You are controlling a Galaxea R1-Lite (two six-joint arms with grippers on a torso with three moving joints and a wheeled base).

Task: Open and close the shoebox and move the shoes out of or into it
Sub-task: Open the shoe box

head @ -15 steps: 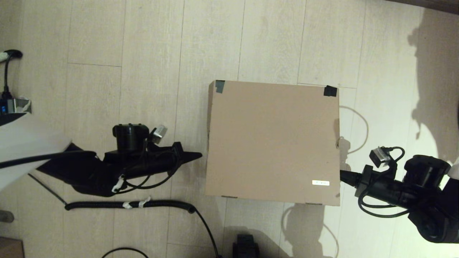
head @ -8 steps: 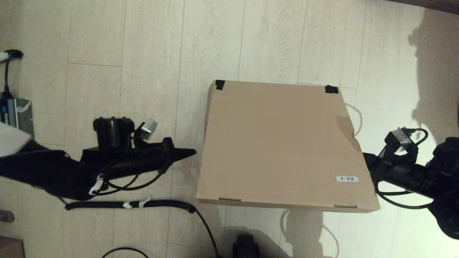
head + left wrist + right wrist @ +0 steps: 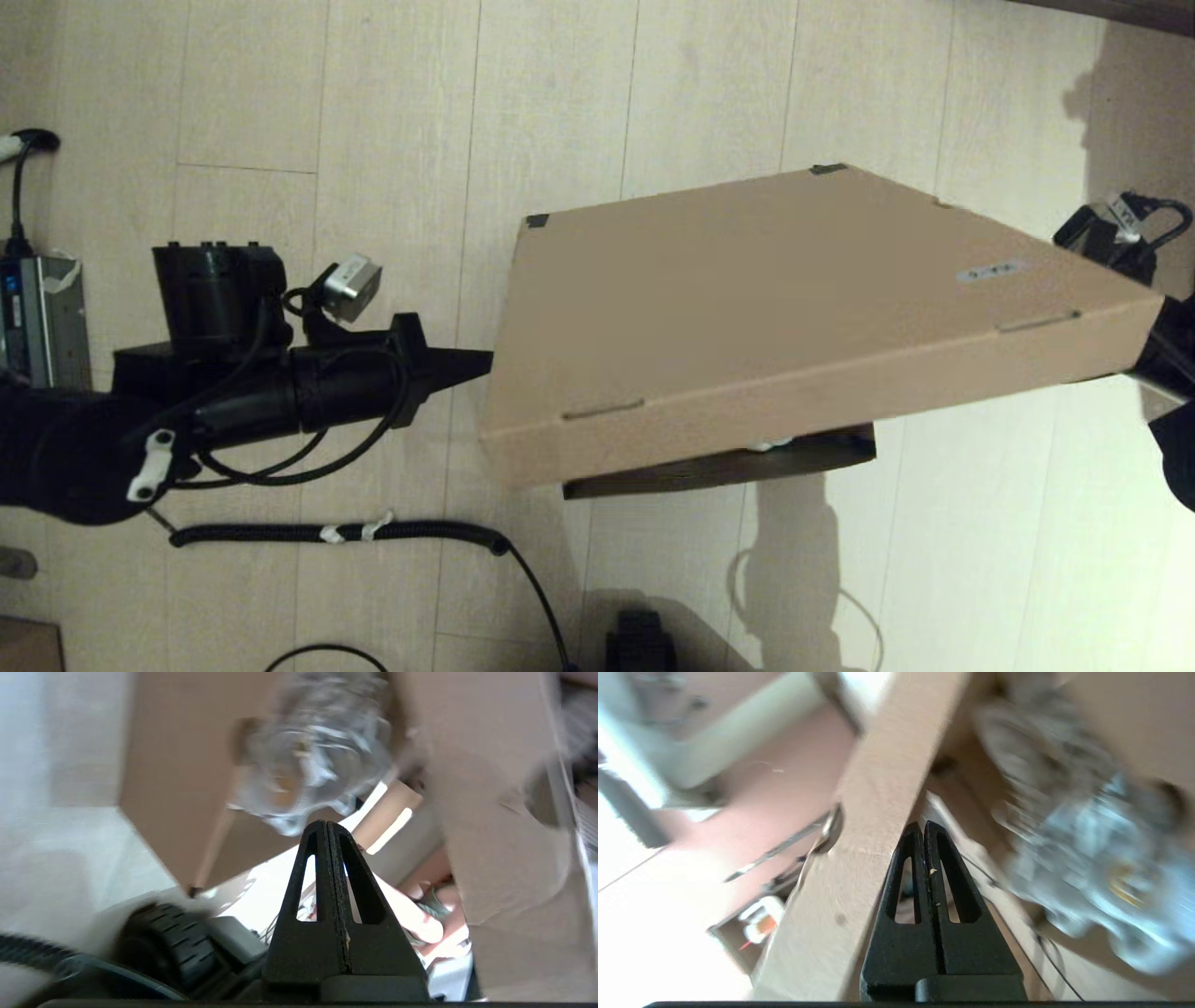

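Note:
The brown shoebox's lid [image 3: 747, 289] hangs lifted and tilted, its right end swung furthest, with the white label [image 3: 990, 272] near that end. Beneath it shows a dark strip of the box base [image 3: 719, 469]. My left gripper [image 3: 484, 360] is shut, its tip against the lid's left edge. My right gripper [image 3: 923, 826] is shut under the lid's right side flap [image 3: 878, 788]; in the head view the lid hides its tip. A blurred white mesh shoe [image 3: 317, 756] lies inside the box, and one white mesh shoe [image 3: 1092, 858] shows in the right wrist view.
A coiled black cable [image 3: 336, 534] runs along the floor in front of the left arm. A grey power unit [image 3: 42, 313] sits at the far left. A dark part of the robot's base [image 3: 639, 644] shows at the bottom edge. Pale wooden floor lies beyond the box.
The lid, flat on the box a second ago, has swung up, the right end moving most. Both arms have risen with it, tips shut at its two sides.

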